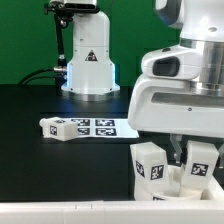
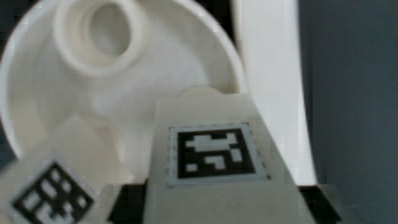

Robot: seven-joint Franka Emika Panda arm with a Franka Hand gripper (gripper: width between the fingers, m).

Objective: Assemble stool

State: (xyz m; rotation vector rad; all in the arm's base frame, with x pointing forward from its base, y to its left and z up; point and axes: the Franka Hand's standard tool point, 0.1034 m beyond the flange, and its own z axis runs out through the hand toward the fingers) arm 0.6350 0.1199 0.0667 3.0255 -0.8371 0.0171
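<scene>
crowded corner near the front edge, open table behind

in the exterior view the arm's white wrist housing [image 1: 180,95] fills the exterior view's right and hangs low over two upright legs, the near leg [image 1: 150,163] and the far leg [image 1: 198,164], which stand just beside each other close to the table's front edge. a dark part of the fingers [image 1: 178,151] shows between them. whether the fingers are spread or pinching a leg, i cannot tell from either view.

the wrist view looks close along a leg's tagged face [image 2: 214,150]. the round seat [image 2: 54,95] lies right behind it, its curved rim sweeping past and one socket hole [image 2: 107,30] open. a second tag [image 2: 54,195] sits at the leg's side, touching or nearly so.

a loose leg [image 1: 55,128] lies on its side against the marker board [image 1: 92,127], at the board's end on the exterior view's left, well apart from the crowded corner. the black table [image 1: 40,100] is bare between the board and the robot base [image 1: 88,62]. a white bar [image 1: 60,212] runs along the front edge.
</scene>
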